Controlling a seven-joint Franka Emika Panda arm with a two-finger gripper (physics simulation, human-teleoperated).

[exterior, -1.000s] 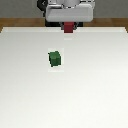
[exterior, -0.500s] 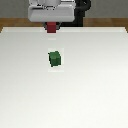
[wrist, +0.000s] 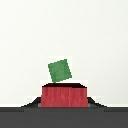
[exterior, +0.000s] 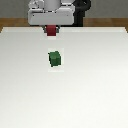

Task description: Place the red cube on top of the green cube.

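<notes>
The red cube (exterior: 52, 30) hangs above the far part of the white table (exterior: 95, 85), and my gripper (exterior: 52, 34) is shut on it. In the wrist view the red cube (wrist: 63, 95) fills the space between the dark fingertips (wrist: 31, 103). The green cube (exterior: 55, 58) rests on the table, nearer the camera than the held cube and almost in line with it. The wrist view shows the green cube (wrist: 60, 70) turned slightly, just beyond the red cube's edge and apart from it.
The robot's base and arm body (exterior: 55, 12) stand at the table's far edge. A wooden floor strip (exterior: 12, 22) shows behind the table.
The gripper with the red cube has moved toward the exterior view's left, ending almost in line with the green cube. The green cube has stayed put.
</notes>
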